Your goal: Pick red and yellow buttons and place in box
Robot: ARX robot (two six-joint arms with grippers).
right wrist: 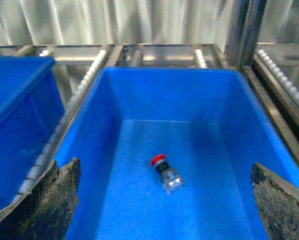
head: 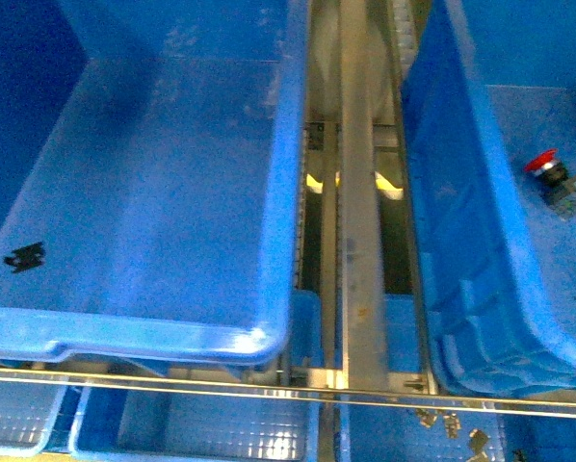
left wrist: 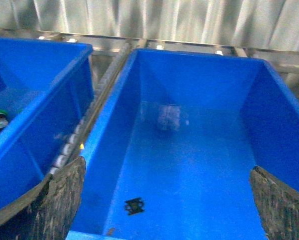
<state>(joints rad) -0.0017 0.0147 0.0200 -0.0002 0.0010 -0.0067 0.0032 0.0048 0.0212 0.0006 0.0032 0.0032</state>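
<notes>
- I get a soft, bluish front view; the red button (head: pixel 540 162) is smeared.
- Glare streaks the near bin rim (head: pixel 172 339).
- Both wrist views are sharper and evenly lit.

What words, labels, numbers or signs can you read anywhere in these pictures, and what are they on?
None can be read.
The small black mark on the floor of the left box is too blurred to tell whether it is writing.
The red button in the right box shows no legible lettering.
</notes>
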